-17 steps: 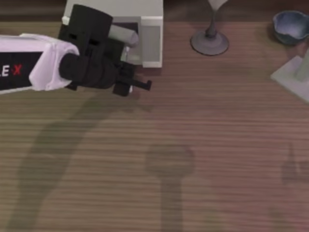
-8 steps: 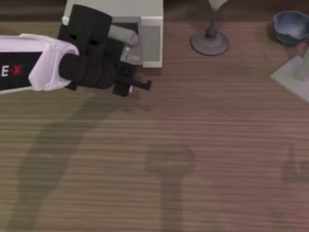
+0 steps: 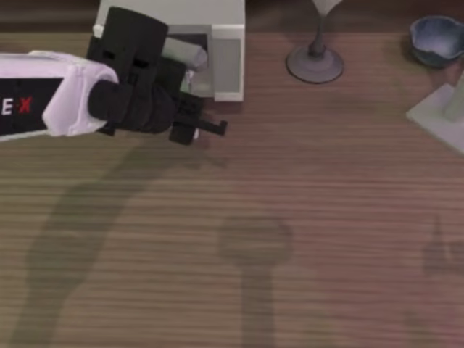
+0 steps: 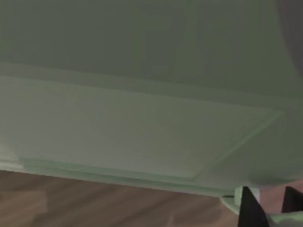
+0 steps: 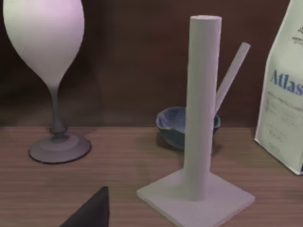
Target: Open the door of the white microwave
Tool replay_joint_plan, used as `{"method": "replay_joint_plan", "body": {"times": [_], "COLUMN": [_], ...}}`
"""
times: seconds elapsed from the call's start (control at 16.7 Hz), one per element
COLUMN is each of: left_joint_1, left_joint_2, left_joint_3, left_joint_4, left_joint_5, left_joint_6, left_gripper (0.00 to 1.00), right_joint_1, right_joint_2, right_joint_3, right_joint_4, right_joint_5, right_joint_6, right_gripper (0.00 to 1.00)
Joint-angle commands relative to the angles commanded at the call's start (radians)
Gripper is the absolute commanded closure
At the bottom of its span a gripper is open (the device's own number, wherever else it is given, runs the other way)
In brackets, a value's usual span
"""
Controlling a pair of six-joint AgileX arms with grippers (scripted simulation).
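Hidden and cropped parts around the microwave

The left arm (image 3: 80, 98) covers much of the white microwave (image 3: 217, 14), whose rear is cut by the top view's upper edge, so the door (image 4: 142, 132) cannot be judged open or closed. The left gripper (image 3: 210, 129) shows too little to read its fingers. The wine glass (image 3: 317, 51), bowl (image 3: 437, 40) and white stand (image 3: 435, 116) are cropped.

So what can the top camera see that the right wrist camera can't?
Only the top view shows the white microwave and my left arm, its left gripper just in front of it. Only the right wrist view shows the white bag with blue lettering. Both show the wine glass, the blue bowl, the white post stand and the wooden table.
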State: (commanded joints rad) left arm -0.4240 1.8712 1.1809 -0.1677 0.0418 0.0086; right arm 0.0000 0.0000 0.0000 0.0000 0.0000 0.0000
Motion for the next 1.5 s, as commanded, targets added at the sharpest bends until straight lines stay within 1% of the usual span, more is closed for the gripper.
{"method": "replay_joint_plan", "body": {"times": [0.18, 0.6, 1.5], "left_joint_1": [-0.006, 0.034, 0.034], "left_joint_2": [0.001, -0.034, -0.034], "left_joint_3": [-0.001, -0.044, -0.044], "left_joint_4": [-0.001, 0.003, 0.003], "left_joint_5": [0.010, 0.073, 0.073], "left_joint_6": [-0.002, 0.085, 0.086], "left_gripper": [1.00, 1.00, 1.00], "right_joint_1": [0.000, 0.000, 0.000], "right_joint_2": [0.000, 0.000, 0.000], "right_joint_3": [0.000, 0.000, 0.000], "right_joint_4": [0.000, 0.000, 0.000], "right_joint_5": [0.000, 0.000, 0.000], "right_joint_6": [0.000, 0.000, 0.000], "right_gripper": [0.00, 0.00, 0.00]}}
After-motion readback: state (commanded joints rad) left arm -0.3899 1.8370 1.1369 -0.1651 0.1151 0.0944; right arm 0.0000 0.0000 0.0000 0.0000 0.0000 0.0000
